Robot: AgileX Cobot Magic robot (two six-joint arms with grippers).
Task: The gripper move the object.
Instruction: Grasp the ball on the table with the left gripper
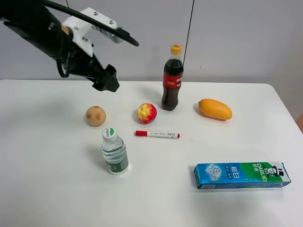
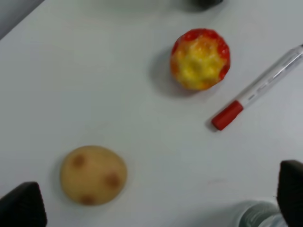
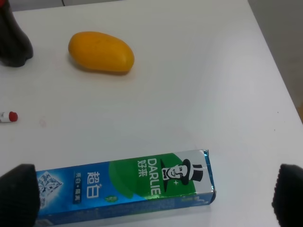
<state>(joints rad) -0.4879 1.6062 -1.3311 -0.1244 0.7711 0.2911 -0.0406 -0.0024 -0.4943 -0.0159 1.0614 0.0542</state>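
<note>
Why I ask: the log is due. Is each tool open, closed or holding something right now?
Left tool: open, holding nothing.
Right tool: open, holding nothing.

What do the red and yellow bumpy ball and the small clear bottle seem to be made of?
The red and yellow bumpy ball looks like moulded plastic or foam, perhaps a toy fruit: flat painted-looking colours and a slight sheen. The small clear bottle seems to be thin transparent plastic: its body is see-through, and its walls look ridged.
</note>
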